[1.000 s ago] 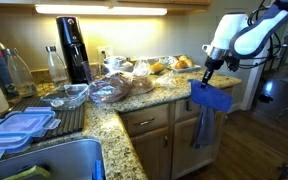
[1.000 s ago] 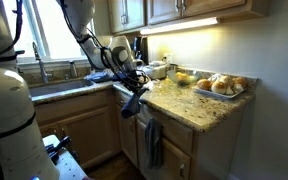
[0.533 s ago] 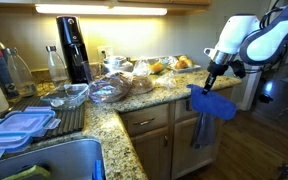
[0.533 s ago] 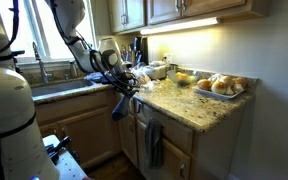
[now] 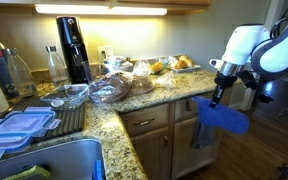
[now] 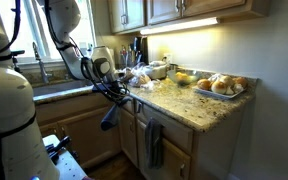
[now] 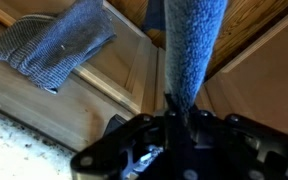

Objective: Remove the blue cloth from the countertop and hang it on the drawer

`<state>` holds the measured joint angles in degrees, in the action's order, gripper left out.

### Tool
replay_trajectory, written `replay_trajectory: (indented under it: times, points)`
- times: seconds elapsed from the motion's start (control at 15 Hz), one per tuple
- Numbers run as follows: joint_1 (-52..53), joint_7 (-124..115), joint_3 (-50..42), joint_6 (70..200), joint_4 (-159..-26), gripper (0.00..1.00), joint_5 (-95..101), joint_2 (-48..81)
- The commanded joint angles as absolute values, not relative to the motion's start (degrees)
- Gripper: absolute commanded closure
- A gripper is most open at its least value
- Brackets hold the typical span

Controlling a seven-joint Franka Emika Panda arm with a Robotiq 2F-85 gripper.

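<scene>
The blue cloth (image 5: 223,117) hangs from my gripper (image 5: 220,97), which is shut on its top edge. It is off the countertop, in the air in front of the lower cabinets. In an exterior view the cloth (image 6: 110,114) hangs dark below my gripper (image 6: 115,93), away from the drawer fronts. In the wrist view the cloth (image 7: 191,45) runs up from my jaws (image 7: 179,112), with the wooden drawers (image 7: 104,85) behind. The drawer (image 5: 147,120) under the counter is closed.
A grey towel (image 5: 202,127) hangs on a cabinet front and also shows in the wrist view (image 7: 59,45). The granite countertop (image 5: 114,110) carries bags, bowls, fruit and a soda maker (image 5: 72,48). A sink (image 5: 44,160) lies near the containers.
My gripper has carried the blue cloth away from the counter edge and lower, out in front of the cabinets.
</scene>
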<state>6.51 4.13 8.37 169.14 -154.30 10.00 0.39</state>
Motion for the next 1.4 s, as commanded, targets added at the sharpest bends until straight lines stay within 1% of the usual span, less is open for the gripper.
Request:
replay_trajectory:
  times: [0.0,0.33,0.53,0.8,1.33]
  points:
    - [5.92,-0.68,7.16,172.86,-155.82,0.93,17.56,1.81]
    - [6.58,-6.81,3.46,175.44,-153.86,0.94,29.40,6.40]
    - [6.82,-8.24,0.75,178.52,-152.17,0.94,32.40,9.67]
    - [6.68,-7.09,-1.17,182.01,-149.81,0.94,31.09,14.89]
    - [6.18,-5.80,-0.80,184.08,-144.87,0.94,30.33,22.05]
